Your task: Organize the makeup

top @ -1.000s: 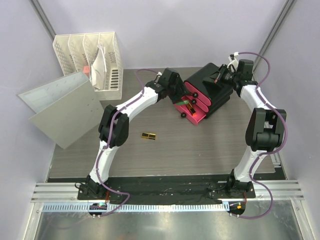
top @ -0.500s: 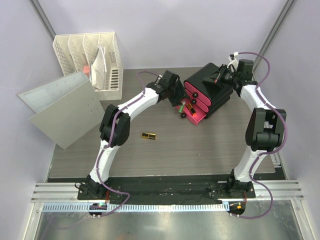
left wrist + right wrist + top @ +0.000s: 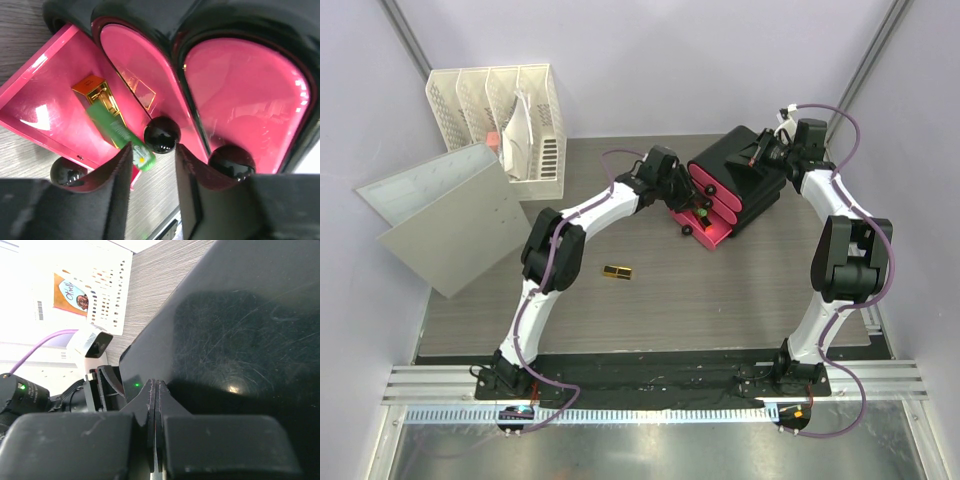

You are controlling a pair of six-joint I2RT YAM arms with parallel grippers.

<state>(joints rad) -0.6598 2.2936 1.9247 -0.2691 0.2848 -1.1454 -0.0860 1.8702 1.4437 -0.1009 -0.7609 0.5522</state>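
Observation:
The black organizer box [image 3: 740,165] with pink drawers stands at the back right. Its lowest drawer [image 3: 35,107] is pulled open and holds a gold-black lipstick [image 3: 96,91] and the green stick [image 3: 118,134]. My left gripper [image 3: 152,157] is open just in front of the drawer fronts [image 3: 688,194], with the middle drawer's black knob [image 3: 162,134] at its fingertips, not gripped. My right gripper [image 3: 155,390] is shut and empty, resting on the box's black top [image 3: 770,155]. A second gold-black lipstick [image 3: 617,272] lies on the table. The other makeup is out of view.
A white mesh file rack [image 3: 505,120] stands at the back left, with a large grey-white binder [image 3: 445,215] lying in front of it. A third pink drawer front [image 3: 250,95] with its knob [image 3: 231,161] is to the right of the left gripper.
My left gripper has moved right, closer to the drawer fronts. The right arm and the lipstick on the table have not moved.

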